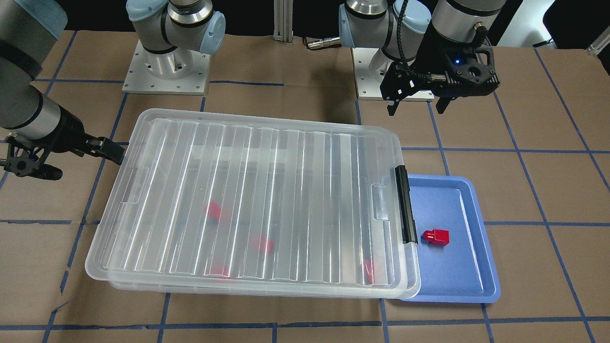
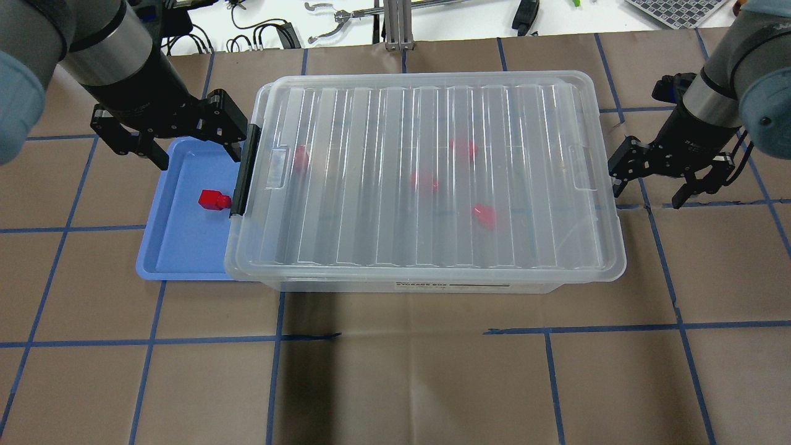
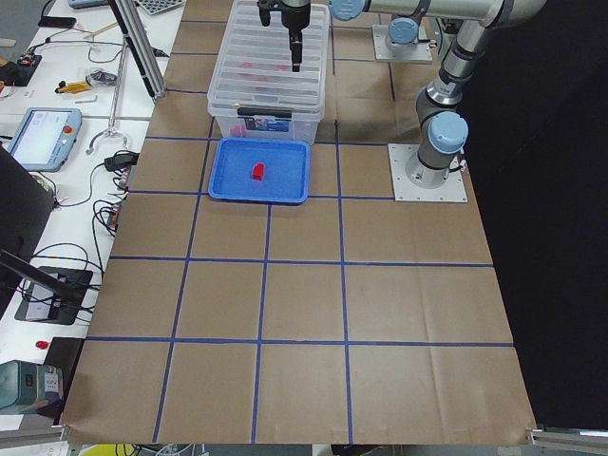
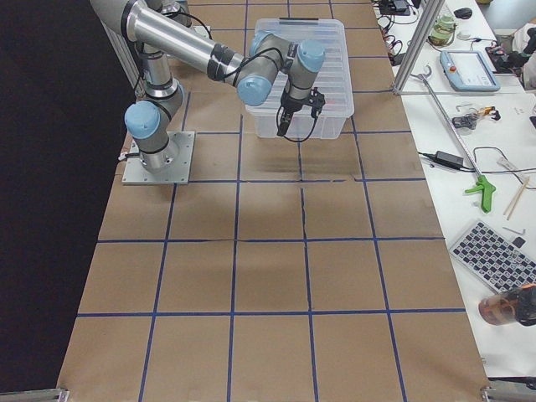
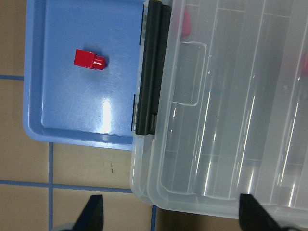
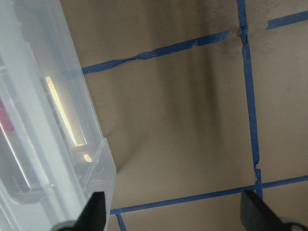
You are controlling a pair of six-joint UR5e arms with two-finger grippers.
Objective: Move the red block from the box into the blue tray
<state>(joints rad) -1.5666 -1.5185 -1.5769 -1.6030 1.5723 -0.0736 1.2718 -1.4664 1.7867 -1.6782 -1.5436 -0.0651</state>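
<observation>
One red block (image 1: 437, 237) lies in the blue tray (image 1: 452, 267), also in the overhead view (image 2: 213, 199) and the left wrist view (image 5: 89, 59). The clear box (image 2: 426, 179) has its ribbed lid on and its black latch (image 2: 243, 170) overlaps the tray's edge. Several more red blocks (image 2: 424, 181) show blurred through the lid. My left gripper (image 2: 198, 157) is open and empty, raised over the tray's far end beside the latch. My right gripper (image 2: 646, 194) is open and empty, just off the box's opposite short end.
Brown paper with blue tape lines covers the table (image 2: 395, 371). The two arm bases (image 1: 167, 71) stand behind the box. Cables and tools lie on the bench (image 2: 346, 18) beyond the table's edge opposite the arm bases.
</observation>
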